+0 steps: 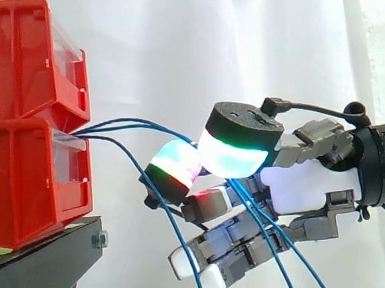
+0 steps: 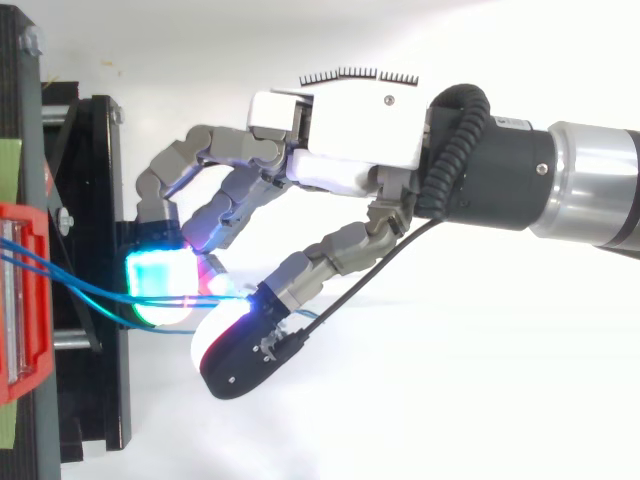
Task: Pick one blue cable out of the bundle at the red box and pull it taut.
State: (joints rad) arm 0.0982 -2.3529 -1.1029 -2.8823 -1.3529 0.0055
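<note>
Trouble lies in the pinch: the hand (image 2: 350,140) has its thumb and a finger curled together on the blue cables (image 1: 127,122), which sag from the front edge of the red box (image 1: 22,177) on the stand (image 1: 48,262). Two strands seem to pass between the pads (image 1: 230,154). Pulling may drag both, or let them slip free.

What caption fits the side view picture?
A robot hand pinches two blue cables leading from the red bins.

Lab rig: white curtain (image 1: 238,47), red bins (image 1: 17,118), black stand (image 1: 42,269)
</note>
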